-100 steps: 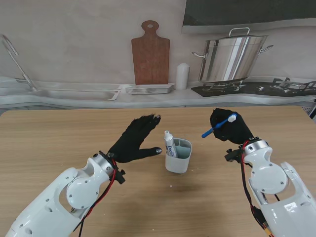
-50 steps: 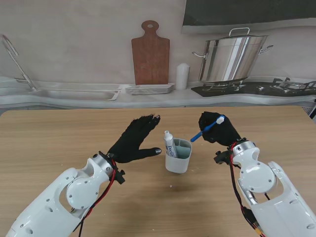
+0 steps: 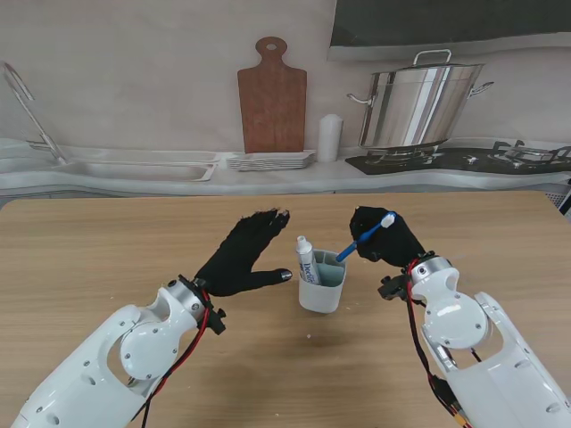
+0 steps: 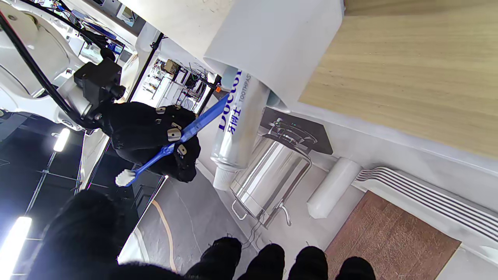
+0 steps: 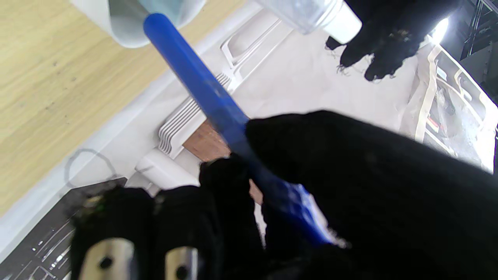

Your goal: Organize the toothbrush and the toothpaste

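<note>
A pale grey-blue holder cup [image 3: 322, 283] stands mid-table with a white toothpaste tube [image 3: 306, 260] upright in its left compartment. My right hand [image 3: 385, 239] is shut on a blue toothbrush [image 3: 364, 237], bristles up and to the right, handle end pointing down at the cup's right rim. The right wrist view has the toothbrush [image 5: 202, 89] handle tip just at the cup [image 5: 128, 19] mouth. My left hand [image 3: 241, 252] hovers open just left of the cup, holding nothing. The left wrist view shows the tube [image 4: 235, 128], the cup [image 4: 272, 42] and the toothbrush [image 4: 171, 144].
Along the back counter behind the wooden table [image 3: 107, 259] are a sink [image 3: 134, 169], a cutting board [image 3: 271, 96], stacked plates [image 3: 270, 160], a white canister [image 3: 330, 137] and a steel pot [image 3: 419, 102] on a stove.
My right hand carried the toothbrush leftward toward the cup, bringing the handle end down to its rim. The left hand stayed put.
</note>
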`<control>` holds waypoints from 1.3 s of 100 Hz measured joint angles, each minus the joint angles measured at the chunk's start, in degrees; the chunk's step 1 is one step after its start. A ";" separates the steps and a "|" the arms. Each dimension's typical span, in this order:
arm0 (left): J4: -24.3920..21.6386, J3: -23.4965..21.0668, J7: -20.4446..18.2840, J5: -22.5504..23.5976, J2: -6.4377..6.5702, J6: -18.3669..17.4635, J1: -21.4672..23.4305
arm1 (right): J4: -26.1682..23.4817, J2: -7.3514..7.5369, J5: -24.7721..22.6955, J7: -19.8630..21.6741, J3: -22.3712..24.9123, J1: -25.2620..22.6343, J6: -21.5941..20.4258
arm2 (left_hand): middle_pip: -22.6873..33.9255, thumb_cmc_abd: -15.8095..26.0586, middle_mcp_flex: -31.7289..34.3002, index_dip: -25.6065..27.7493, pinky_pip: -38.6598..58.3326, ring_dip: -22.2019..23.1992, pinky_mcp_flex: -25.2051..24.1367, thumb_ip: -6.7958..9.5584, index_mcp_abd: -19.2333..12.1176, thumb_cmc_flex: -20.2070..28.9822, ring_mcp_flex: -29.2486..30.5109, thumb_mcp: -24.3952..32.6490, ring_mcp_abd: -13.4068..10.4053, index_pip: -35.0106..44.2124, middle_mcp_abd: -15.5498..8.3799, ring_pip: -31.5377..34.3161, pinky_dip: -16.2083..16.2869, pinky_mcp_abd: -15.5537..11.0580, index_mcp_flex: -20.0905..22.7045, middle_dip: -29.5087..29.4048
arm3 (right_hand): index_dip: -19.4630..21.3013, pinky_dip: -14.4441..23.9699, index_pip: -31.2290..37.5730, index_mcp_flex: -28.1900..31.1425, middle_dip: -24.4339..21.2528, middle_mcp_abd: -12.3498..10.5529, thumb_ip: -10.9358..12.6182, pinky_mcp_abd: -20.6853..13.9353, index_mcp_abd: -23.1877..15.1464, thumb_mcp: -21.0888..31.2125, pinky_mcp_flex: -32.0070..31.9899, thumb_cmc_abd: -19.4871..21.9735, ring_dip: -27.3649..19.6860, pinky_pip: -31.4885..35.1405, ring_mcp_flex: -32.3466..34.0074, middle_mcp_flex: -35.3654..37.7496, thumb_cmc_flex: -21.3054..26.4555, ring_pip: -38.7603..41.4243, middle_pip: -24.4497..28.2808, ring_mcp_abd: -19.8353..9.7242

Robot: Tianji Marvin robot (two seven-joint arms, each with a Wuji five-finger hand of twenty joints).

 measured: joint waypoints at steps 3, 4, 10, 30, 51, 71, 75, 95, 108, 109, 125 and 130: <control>0.00 0.00 0.01 0.08 0.00 0.00 0.00 | 0.02 -0.01 0.00 0.00 -0.07 0.03 0.11 | 0.00 0.00 0.00 0.00 0.06 0.78 0.00 0.00 0.00 0.01 0.00 0.00 0.04 0.00 0.02 -0.02 0.01 0.00 0.00 0.00 | 0.00 0.00 0.00 0.00 0.00 0.00 -0.04 0.00 0.00 0.00 0.00 0.00 0.02 0.00 0.00 0.00 0.00 0.00 0.00 0.00; 0.00 0.00 0.02 0.10 0.00 0.00 0.00 | 0.02 -0.01 -0.01 0.00 -0.09 0.04 0.15 | 0.00 0.00 0.00 0.00 0.07 0.91 0.00 0.00 0.00 0.01 0.00 0.00 0.04 0.00 0.03 -0.02 0.02 0.00 0.00 0.00 | 0.00 0.00 0.00 0.00 0.00 0.00 -0.15 0.00 0.00 0.00 0.00 0.00 0.02 0.00 0.00 0.00 0.00 0.00 0.00 0.00; 0.00 0.00 0.07 0.24 0.00 -0.01 0.00 | 0.03 -0.03 -0.07 0.00 -0.17 0.10 0.46 | 0.00 0.00 0.00 0.00 0.12 1.02 -0.03 0.00 0.00 0.01 0.00 0.00 0.06 0.00 0.03 -0.03 0.17 0.02 0.00 0.00 | 0.00 -0.01 0.00 0.00 0.01 0.00 -0.18 0.00 0.00 0.00 0.00 0.02 0.05 0.00 0.00 0.00 0.00 0.00 0.00 0.00; 0.02 0.01 0.26 0.53 0.00 -0.12 0.01 | 0.15 -0.06 -0.15 0.00 -0.55 0.38 1.39 | 0.00 0.00 0.00 0.00 0.15 1.09 -0.06 0.00 0.00 0.02 0.00 0.00 0.29 0.00 0.48 -0.03 0.61 0.29 0.00 0.00 | 0.00 -0.01 -0.01 0.00 0.03 0.00 -1.15 0.00 -0.54 0.00 0.00 0.46 0.69 0.02 0.01 0.00 0.00 0.01 0.00 -0.01; 0.01 -0.06 0.30 0.69 0.00 -0.15 0.13 | 0.98 -0.08 -0.12 0.02 -1.59 1.20 2.33 | 0.00 0.00 0.00 0.00 0.30 1.67 -0.09 -0.01 0.00 0.03 0.00 0.00 0.58 0.00 0.49 -0.04 0.70 1.05 0.00 0.00 | -0.12 -0.02 -0.04 0.00 0.13 0.00 -1.60 0.00 -0.64 0.00 0.00 0.62 1.36 0.03 0.01 0.00 -0.01 0.02 0.00 -0.01; -0.05 -0.15 0.33 0.86 0.01 -0.15 0.32 | 1.52 -0.18 -0.09 0.04 -2.10 1.64 2.82 | 0.00 0.00 0.00 0.15 0.55 2.27 -0.12 -0.01 0.00 0.04 0.00 0.00 0.69 0.12 0.50 -0.04 1.51 1.56 0.00 0.00 | -0.21 -0.03 -0.04 0.00 0.18 0.00 -1.62 0.00 -0.70 0.00 0.00 0.61 1.44 0.07 0.01 0.00 -0.01 0.03 0.00 -0.01; -0.05 -0.15 0.33 0.88 0.01 -0.15 0.34 | 1.59 -0.18 -0.09 0.08 -2.20 1.68 2.88 | 0.00 0.00 0.00 0.18 0.62 2.29 -0.14 -0.01 0.00 0.04 0.00 0.00 0.74 0.15 0.50 -0.04 1.94 1.68 0.00 0.00 | -0.29 -0.02 -0.04 0.00 0.19 0.00 -1.63 0.00 -0.71 0.00 0.00 0.62 1.45 0.07 0.01 0.00 -0.01 0.03 0.00 -0.01; -0.05 -0.18 0.31 0.97 0.02 -0.15 0.40 | 2.54 -0.18 -0.14 0.26 -3.15 2.39 3.28 | 0.00 0.00 0.00 0.24 0.89 2.34 -0.18 -0.01 0.00 0.05 0.00 -0.51 0.77 0.32 0.51 -0.04 2.14 1.76 0.00 0.00 | -1.29 -0.03 -0.10 0.00 0.27 -0.10 -5.11 0.00 -0.74 0.36 0.00 1.20 1.96 0.11 0.01 0.02 -0.01 0.03 0.00 -0.17; -0.08 -0.25 0.21 0.99 0.04 -0.14 0.48 | 3.21 -0.19 -0.26 0.26 -3.72 2.88 3.49 | 0.00 0.00 0.00 0.65 0.92 2.96 -0.19 -0.01 0.00 0.06 0.00 -0.51 0.78 0.34 0.51 -0.04 2.16 2.26 0.00 0.00 | -2.22 -0.05 -0.13 -0.03 0.40 -0.21 -7.10 -0.01 -0.74 0.50 0.00 1.33 1.99 0.13 0.02 0.05 -0.01 0.04 0.00 -0.29; -0.09 -0.25 0.20 1.00 0.04 -0.14 0.48 | 3.26 -0.20 -0.27 0.26 -3.76 2.92 3.51 | 0.00 0.00 0.00 0.76 0.92 3.05 -0.20 -0.01 0.00 0.06 0.00 -0.51 0.78 0.34 0.51 -0.04 2.16 2.29 0.00 0.00 | -2.32 -0.05 -0.13 -0.04 0.40 -0.24 -7.11 -0.02 -0.74 0.50 0.00 1.33 1.99 0.13 0.02 0.05 -0.01 0.04 0.00 -0.32; -0.11 -0.32 0.10 1.11 0.06 -0.12 0.54 | 4.14 -0.25 -0.47 0.12 -4.56 3.57 3.85 | 0.00 0.00 0.00 1.02 1.04 3.73 -0.61 -0.01 0.00 0.06 0.00 -0.51 0.90 0.38 0.51 -0.04 2.88 2.50 0.00 0.00 | -5.22 -0.09 -0.18 -0.77 0.53 -0.81 -13.62 -0.25 -0.74 0.99 0.02 2.54 2.00 0.15 0.24 0.55 0.01 0.04 0.00 -0.86; -0.13 -0.37 0.06 1.12 0.07 -0.10 0.57 | 4.42 -0.27 -0.51 0.13 -4.82 3.76 3.97 | 0.00 0.00 0.01 1.37 1.20 3.74 -0.66 -0.01 0.00 0.06 0.00 -0.51 0.98 0.38 0.51 0.20 3.08 2.80 0.00 0.00 | -6.94 -0.10 -0.18 -1.59 0.53 -0.87 -15.76 -0.28 -0.74 1.02 0.03 3.54 2.01 0.15 0.25 0.61 0.12 0.04 0.00 -0.89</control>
